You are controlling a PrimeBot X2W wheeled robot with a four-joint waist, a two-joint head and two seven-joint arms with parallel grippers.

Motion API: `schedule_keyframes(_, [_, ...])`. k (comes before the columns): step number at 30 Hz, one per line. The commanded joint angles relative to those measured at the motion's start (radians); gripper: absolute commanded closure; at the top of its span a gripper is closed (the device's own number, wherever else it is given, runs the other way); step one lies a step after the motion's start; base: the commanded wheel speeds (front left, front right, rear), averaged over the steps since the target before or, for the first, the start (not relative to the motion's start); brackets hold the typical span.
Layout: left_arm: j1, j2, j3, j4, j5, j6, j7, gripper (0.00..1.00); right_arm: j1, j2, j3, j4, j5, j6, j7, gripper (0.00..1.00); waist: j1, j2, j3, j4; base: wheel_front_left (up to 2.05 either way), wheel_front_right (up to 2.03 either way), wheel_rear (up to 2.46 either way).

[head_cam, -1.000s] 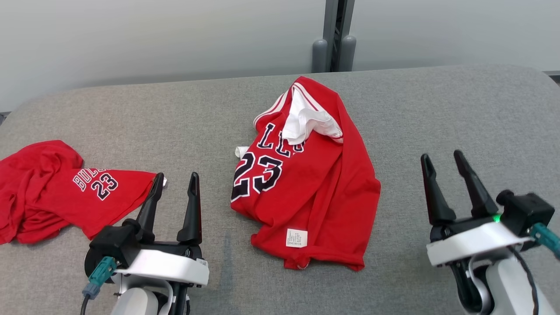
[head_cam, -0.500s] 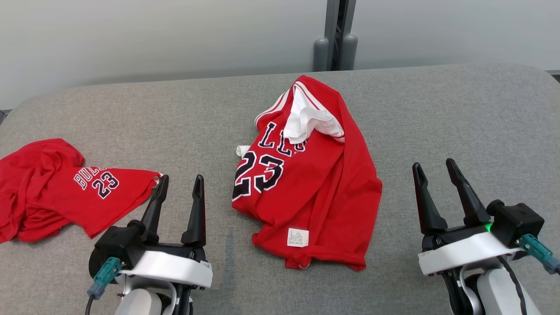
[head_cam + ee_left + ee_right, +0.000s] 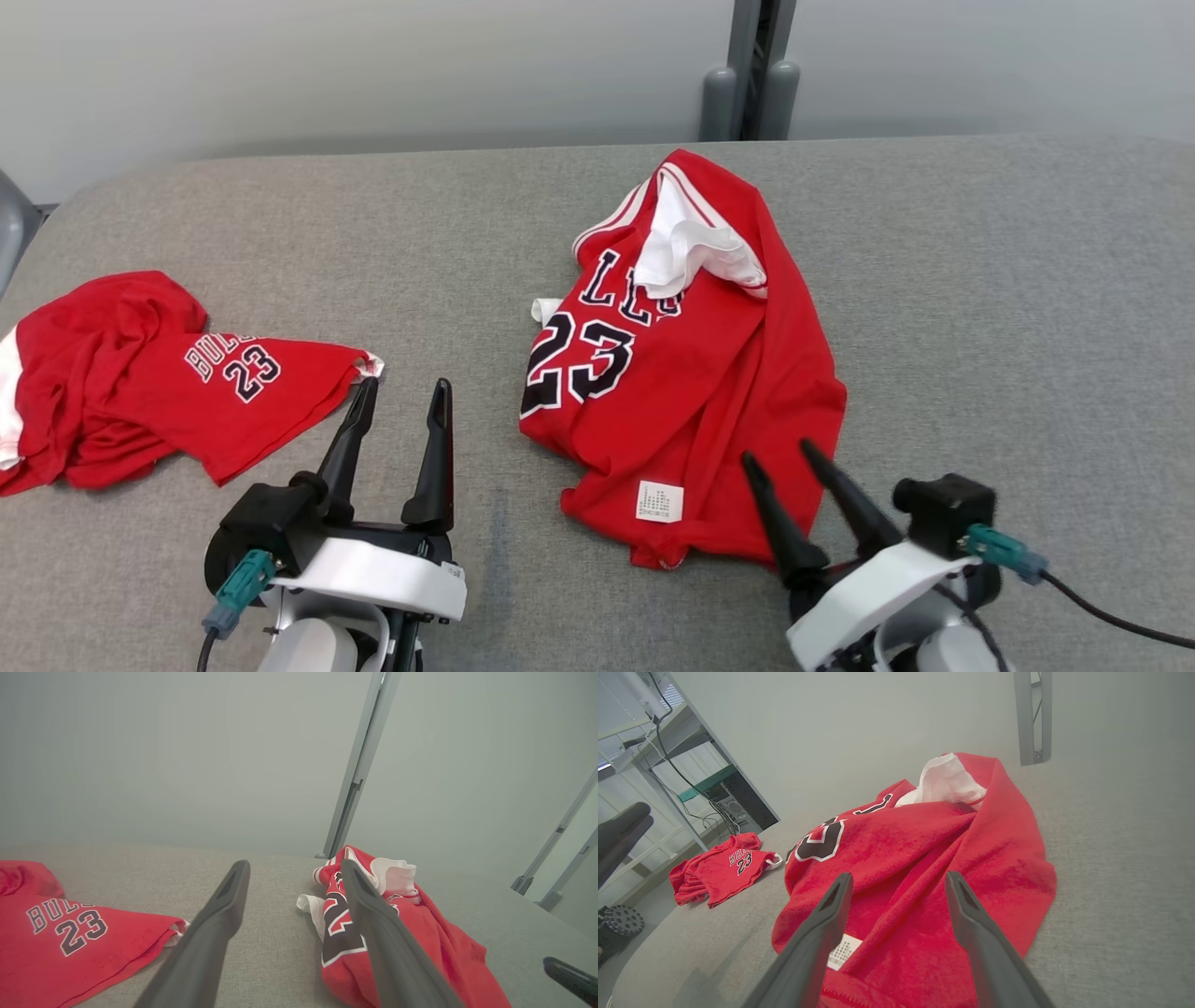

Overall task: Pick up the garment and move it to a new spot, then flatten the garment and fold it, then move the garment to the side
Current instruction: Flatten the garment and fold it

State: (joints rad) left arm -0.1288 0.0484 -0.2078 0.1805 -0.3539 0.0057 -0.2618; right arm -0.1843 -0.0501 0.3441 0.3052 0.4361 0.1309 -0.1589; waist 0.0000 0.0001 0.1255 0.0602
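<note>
Right wrist view: jersey [image 3: 924, 858] lies just ahead, beneath spread right jaws.

Garment label [image 3: 659, 501] print unreadable (too small).

Head view looking down, wrist views low, forward, sharing garment [image 3: 691, 392]

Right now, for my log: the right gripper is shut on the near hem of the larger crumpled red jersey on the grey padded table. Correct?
No: the right gripper is open at the near hem of the larger crumpled red jersey on the grey padded table, as the right wrist view shows.
</note>
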Motion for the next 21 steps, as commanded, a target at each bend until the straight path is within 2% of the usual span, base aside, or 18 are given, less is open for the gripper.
schedule_keyframes(1, [-0.007, 0.004, -0.001, 0.003, -0.003, 0.000, -0.004, 0.00, 0.001, -0.004, 0.020, 0.010, 0.031, 0.000, 0.020, 0.00, 0.0000, -0.0001, 0.006, 0.009, 0.00, 0.00, 0.00])
schedule_keyframes(6, [-0.018, 0.004, -0.015, 0.007, -0.005, 0.002, -0.004, 0.00, -0.020, -0.004, 0.088, 0.051, 0.117, 0.000, 0.079, 0.00, 0.0000, -0.0001, 0.016, 0.037, 0.00, 0.00, 0.00])
schedule_keyframes(17, [-0.013, 0.004, -0.032, 0.012, -0.010, 0.007, -0.004, 0.00, -0.053, -0.004, 0.114, 0.161, 0.188, 0.000, 0.158, 0.00, 0.0000, -0.0001, 0.020, 0.087, 0.00, 0.00, 0.00])
schedule_keyframes(18, [-0.012, 0.004, -0.033, 0.012, -0.010, 0.007, -0.004, 0.00, -0.057, -0.004, 0.120, 0.167, 0.189, 0.000, 0.165, 0.56, 0.0000, -0.0001, 0.019, 0.089, 0.00, 0.00, 0.00])
schedule_keyframes(19, [-0.011, 0.004, -0.033, 0.012, -0.011, 0.008, -0.004, 0.00, -0.065, -0.003, 0.126, 0.171, 0.178, 0.000, 0.164, 0.96, 0.0000, -0.0001, 0.018, 0.090, 0.00, 0.00, 0.00])
schedule_keyframes(20, [-0.010, 0.004, -0.033, 0.011, -0.011, 0.010, -0.004, 0.00, -0.068, -0.004, 0.130, 0.176, 0.171, 0.000, 0.162, 1.00, 0.0000, -0.0001, 0.016, 0.091, 0.00, 0.00, 0.00])
schedule_keyframes(21, [-0.008, 0.004, -0.032, 0.011, -0.011, 0.011, -0.004, 0.00, -0.068, -0.004, 0.132, 0.179, 0.165, 0.000, 0.160, 1.00, 0.0000, -0.0001, 0.015, 0.091, 0.00, 0.00, 0.00])
